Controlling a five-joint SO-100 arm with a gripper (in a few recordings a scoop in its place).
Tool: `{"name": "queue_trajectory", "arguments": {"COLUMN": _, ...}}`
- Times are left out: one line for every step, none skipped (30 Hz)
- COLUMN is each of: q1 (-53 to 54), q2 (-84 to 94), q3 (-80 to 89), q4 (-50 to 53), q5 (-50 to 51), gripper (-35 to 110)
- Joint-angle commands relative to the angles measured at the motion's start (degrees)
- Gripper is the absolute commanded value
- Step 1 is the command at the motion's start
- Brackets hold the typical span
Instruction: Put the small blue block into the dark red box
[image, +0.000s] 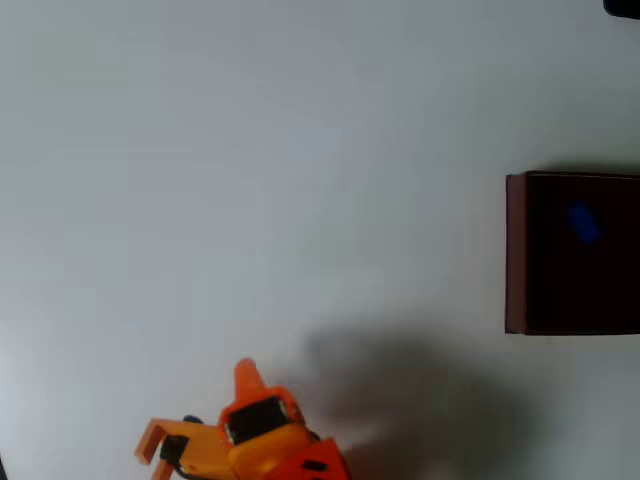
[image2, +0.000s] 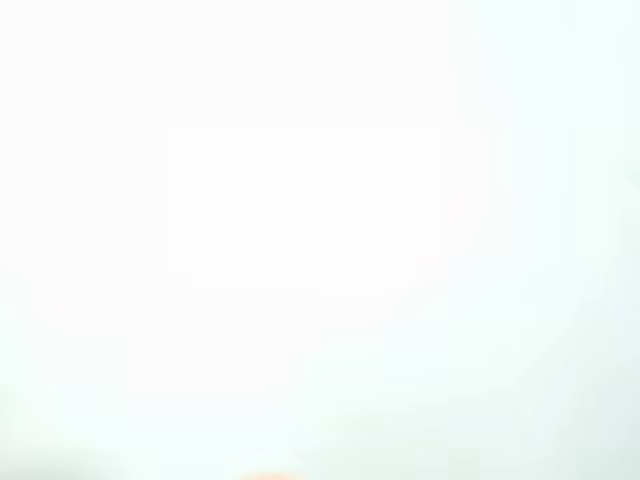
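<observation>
The block (image: 583, 222) already lies inside the box (image: 516, 252), a small blue smear against the dark floor, up from the middle as the overhead view shows it, too blurred to read its long axis. The box sits against the right edge of that view, partly cut off. The jaws (image: 200, 410) are well apart from it, down at the bottom edge left of centre, so the block lies up and far to the right of them across bare tabletop (image: 250, 180). They look spread and carry nothing between them. The wrist view is washed out to white. I judge the drop done, with plenty of open room between arm and box and nothing nearby to knock.
</observation>
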Motion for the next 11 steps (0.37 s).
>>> {"name": "queue_trajectory", "arguments": {"q1": -4.92, "q2": 0.79, "q3": 4.57, "q4": 0.79, "q5": -0.88, "gripper": 0}}
{"name": "queue_trajectory", "arguments": {"q1": -5.27, "q2": 0.88, "q3": 5.01, "q4": 0.79, "q5": -0.88, "gripper": 0}}
{"name": "queue_trajectory", "arguments": {"q1": -5.36, "q2": 0.88, "q3": 5.01, "q4": 0.79, "q5": -0.97, "gripper": 0}}
{"name": "queue_trajectory", "arguments": {"q1": -5.36, "q2": 0.88, "q3": 5.01, "q4": 0.79, "q5": -0.97, "gripper": 0}}
{"name": "queue_trajectory", "arguments": {"q1": -5.45, "q2": 0.88, "q3": 5.01, "q4": 0.79, "q5": -1.05, "gripper": 0}}
{"name": "queue_trajectory", "arguments": {"q1": -5.62, "q2": 0.88, "q3": 5.01, "q4": 0.79, "q5": -1.05, "gripper": 0}}
{"name": "queue_trajectory", "arguments": {"q1": -5.62, "q2": 0.88, "q3": 5.01, "q4": 0.79, "q5": -1.05, "gripper": 0}}
{"name": "queue_trajectory", "arguments": {"q1": -5.71, "q2": 0.88, "q3": 5.01, "q4": 0.79, "q5": -1.05, "gripper": 0}}
{"name": "queue_trajectory", "arguments": {"q1": -5.62, "q2": 0.88, "q3": 5.01, "q4": 0.79, "q5": -1.05, "gripper": 0}}
{"name": "queue_trajectory", "arguments": {"q1": -5.62, "q2": 0.88, "q3": 5.01, "q4": 0.79, "q5": -1.05, "gripper": 0}}
{"name": "queue_trajectory", "arguments": {"q1": -5.62, "q2": 0.88, "q3": 5.01, "q4": 0.79, "q5": -1.05, "gripper": 0}}
